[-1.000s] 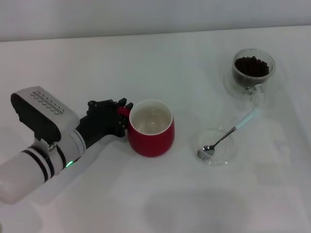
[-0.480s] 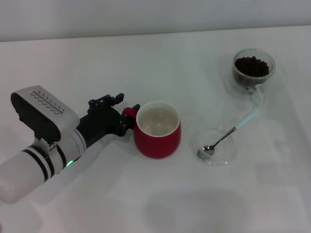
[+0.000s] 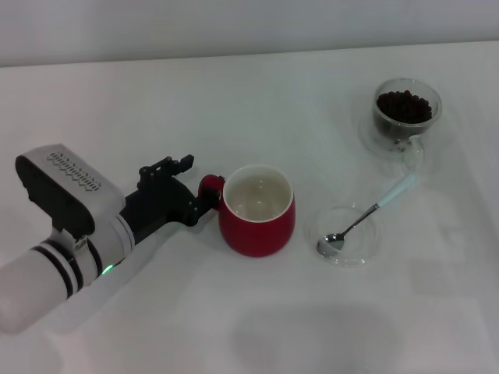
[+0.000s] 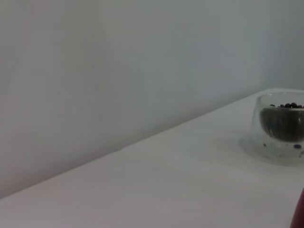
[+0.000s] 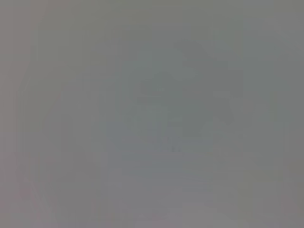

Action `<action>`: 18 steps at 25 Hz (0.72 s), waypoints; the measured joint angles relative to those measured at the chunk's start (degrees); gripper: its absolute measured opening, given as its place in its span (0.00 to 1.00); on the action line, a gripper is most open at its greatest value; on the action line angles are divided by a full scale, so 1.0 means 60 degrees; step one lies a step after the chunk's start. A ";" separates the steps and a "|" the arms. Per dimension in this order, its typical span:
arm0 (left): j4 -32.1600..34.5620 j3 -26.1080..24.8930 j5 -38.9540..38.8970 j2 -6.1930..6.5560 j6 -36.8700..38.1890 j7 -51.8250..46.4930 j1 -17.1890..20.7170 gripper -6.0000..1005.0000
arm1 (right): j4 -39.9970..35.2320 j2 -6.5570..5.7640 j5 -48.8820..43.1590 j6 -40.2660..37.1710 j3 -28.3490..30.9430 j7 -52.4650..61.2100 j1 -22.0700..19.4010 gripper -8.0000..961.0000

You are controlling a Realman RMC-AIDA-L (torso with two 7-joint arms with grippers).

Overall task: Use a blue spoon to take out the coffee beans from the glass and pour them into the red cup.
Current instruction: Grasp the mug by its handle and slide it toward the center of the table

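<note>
The red cup (image 3: 257, 222) stands upright near the middle of the table, white inside, its handle (image 3: 210, 187) pointing toward my left arm. My left gripper (image 3: 201, 191) is at that handle and is opening. The blue spoon (image 3: 366, 214) lies with its metal bowl in a clear saucer (image 3: 348, 260) to the right of the cup. The glass (image 3: 405, 113) stands at the far right with the coffee beans (image 3: 404, 105) inside. The left wrist view shows the same glass (image 4: 280, 126) and a sliver of the red cup (image 4: 300, 213). My right gripper is out of view.
The white table top (image 3: 234, 101) runs back to a pale wall. The right wrist view is a plain grey field.
The red cup has slid a little to the right with my left gripper at its handle, and the handle has turned to point more squarely left. Spoon, saucer and glass have not moved.
</note>
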 joint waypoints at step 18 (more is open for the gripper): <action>0.0322 -0.0031 0.0527 0.0014 -0.1606 0.0006 0.0974 0.61 | 0.0000 0.0000 -0.0015 0.0003 -0.0135 0.0015 0.0043 0.89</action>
